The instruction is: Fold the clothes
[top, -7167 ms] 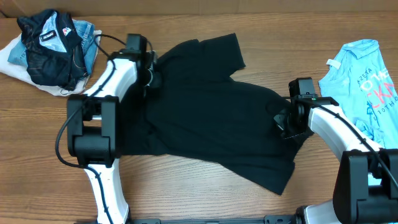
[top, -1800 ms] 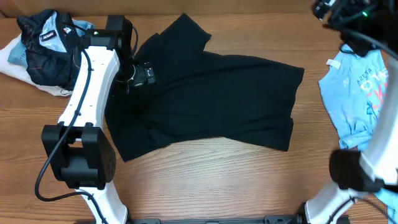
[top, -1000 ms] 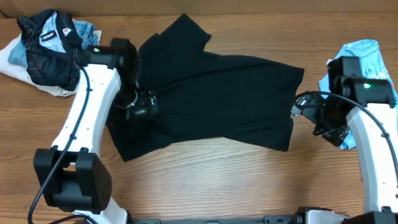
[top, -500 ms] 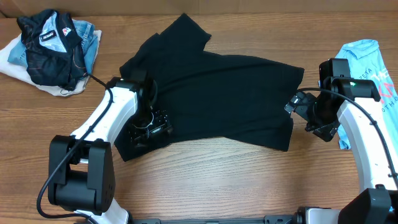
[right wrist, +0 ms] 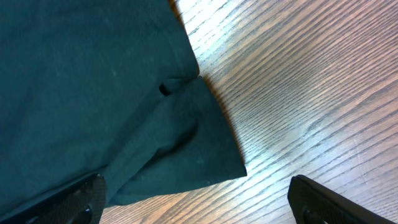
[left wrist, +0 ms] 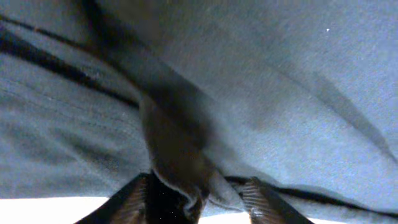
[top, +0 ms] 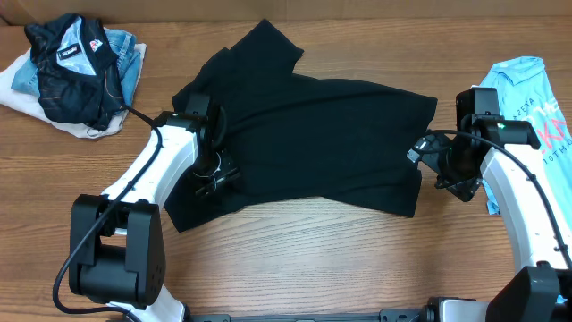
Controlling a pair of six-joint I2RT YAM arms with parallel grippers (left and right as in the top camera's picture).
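The black T-shirt [top: 313, 134] lies spread across the middle of the wooden tabletop [top: 295, 259], one sleeve pointing to the far side. The left hand [top: 214, 174] is down on the shirt's left part. In its wrist view a bunched ridge of cloth stands between its fingers [left wrist: 134, 200], but I cannot tell whether they are clenched on it. The right hand [top: 438, 165] is at the shirt's right edge, released, its fingers [right wrist: 81, 199] wide apart over the hem corner and bare wood. A light blue T-shirt [top: 527, 98] lies at the right edge, and a dark jacket [top: 71, 67] is heaped at the far left.
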